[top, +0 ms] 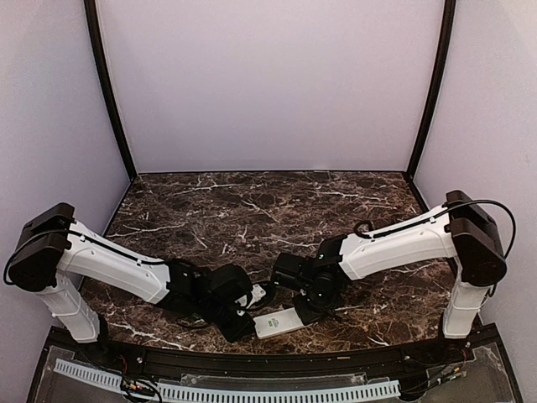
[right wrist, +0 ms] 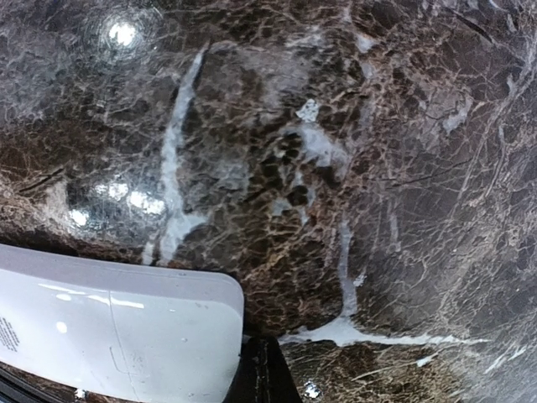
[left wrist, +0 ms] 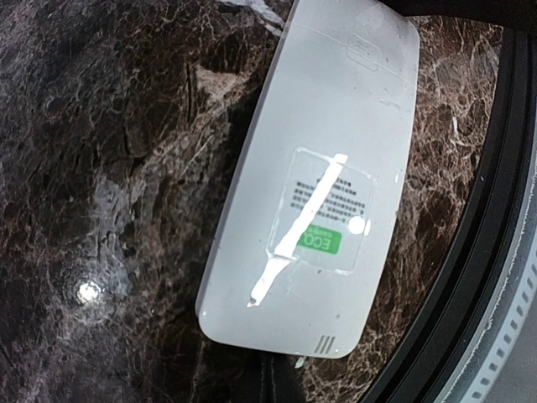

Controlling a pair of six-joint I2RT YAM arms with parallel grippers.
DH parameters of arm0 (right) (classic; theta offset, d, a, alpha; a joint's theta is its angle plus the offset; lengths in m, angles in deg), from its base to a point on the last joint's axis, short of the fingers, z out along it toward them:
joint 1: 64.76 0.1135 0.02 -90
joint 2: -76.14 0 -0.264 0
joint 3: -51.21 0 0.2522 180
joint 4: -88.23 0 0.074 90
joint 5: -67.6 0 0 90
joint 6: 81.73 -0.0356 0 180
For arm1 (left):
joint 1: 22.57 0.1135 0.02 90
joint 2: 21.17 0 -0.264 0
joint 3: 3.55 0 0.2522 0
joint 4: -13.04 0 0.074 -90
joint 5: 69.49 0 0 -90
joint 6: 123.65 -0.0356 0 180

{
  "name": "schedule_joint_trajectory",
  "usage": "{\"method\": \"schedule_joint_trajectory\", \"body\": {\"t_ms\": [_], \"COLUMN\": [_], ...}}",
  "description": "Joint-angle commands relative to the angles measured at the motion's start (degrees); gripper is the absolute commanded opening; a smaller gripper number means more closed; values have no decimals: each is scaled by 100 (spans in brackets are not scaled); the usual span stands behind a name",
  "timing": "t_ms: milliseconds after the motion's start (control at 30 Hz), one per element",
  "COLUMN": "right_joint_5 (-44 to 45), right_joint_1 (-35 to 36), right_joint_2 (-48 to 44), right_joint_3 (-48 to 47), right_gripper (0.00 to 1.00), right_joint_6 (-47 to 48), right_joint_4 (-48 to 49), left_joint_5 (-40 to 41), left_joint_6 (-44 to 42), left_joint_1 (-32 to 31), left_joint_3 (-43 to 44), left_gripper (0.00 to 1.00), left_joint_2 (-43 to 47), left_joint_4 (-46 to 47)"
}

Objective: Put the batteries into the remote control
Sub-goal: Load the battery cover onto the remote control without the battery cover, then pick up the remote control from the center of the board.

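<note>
2 arms meet low over 1 remote control (top: 278, 322), which lies flat near the front edge of the marble table (top: 252, 201). the left gripper (left wrist: 281, 382) has its fingers pressed together on nothing, tips just beside the remote's short end; contact cannot be told. the right gripper (right wrist: 264, 374), fingers likewise together and empty-handed, sits just beside a rounded corner of the remote. only the overhead view takes in both arms. the left wrist view shows 1 sticker (left wrist: 336, 206) with a green label on the remote's upturned side. the right wrist view catches just 1 end of the casing.
</note>
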Motion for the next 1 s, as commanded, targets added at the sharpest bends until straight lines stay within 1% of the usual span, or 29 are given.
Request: {"method": "schedule_joint_trajectory", "body": {"t_ms": [0, 133, 233, 333, 433, 467, 500, 533, 600, 633, 667, 700, 733, 767, 800, 833, 900, 967], "right_joint_5": [-620, -556, -500, -286, -21, 23, 45, -34, -539, -841, -1204, -1472, -1672, -1763, -1796, -1782, -1723, -1743], "right_joint_1": [262, 224, 81, -152, -395, -439, -455, -457, -447, -429, -401, -352, -281, -190, -93, 16, 204, 284], "right_joint_2": [154, 19, -212, -563, -1018, -1163, -1303, -1416, -1550, -1573, -1548, -1482, -1380, -1240, -1056, -883, -496, -121], "right_joint_3": [-232, -99, 192, 466, 610, 610, 581, 551, 501, 474, 441, 380, 229, 79, -90, -258, -527, -754], "right_gripper": [0, 0, 0, 0, 1, 6, 13, 23, 41, 51, 63, 71, 74, 76, 77, 78, 79, 79], "right_joint_6": [-63, -81, -94, -67, 288, 533, 877, 1317, 2308, 2755, 3226, 3657, 4048, 4440, 4820, 5231, 5965, 6535], "right_joint_4": [744, 700, 651, 381, 144, 150, 184, 281, 633, 829, 997, 1106, 1184, 1207, 1168, 1113, 1042, 954], "left_joint_5": [-141, -99, 76, 275, 472, 491, 637, 670, 795, 944, 1039, 1229, 1428, 1514, 1664, 1724, 1820, 1891], "left_joint_6": [-142, -142, -161, -176, -177, -168, -151, -133, -113, -97, -80, -47, -24, 35, 74, 154, 239, 292], "left_joint_1": [-7, -7, 5, 71, 162, 206, 236, 286, 346, 363, 391, 407, 446, 474, 544, 589, 746, 922], "left_joint_3": [52, 23, -86, -198, -265, -275, -302, -320, -355, -362, -363, -375, -391, -430, -454, -516, -621, -709], "left_gripper": [0, 0, 1, 5, 10, 11, 14, 15, 23, 33, 39, 51, 58, 70, 75, 85, 92, 96], "left_joint_2": [-347, -257, -77, 109, 379, 502, 565, 729, 1002, 1105, 1314, 1428, 1654, 1756, 1958, 2053, 2332, 2593], "left_joint_4": [-159, -120, -183, -354, -600, -650, -735, -757, -841, -916, -949, -1000, -1018, -1046, -1054, -1071, -1071, -1067]}}
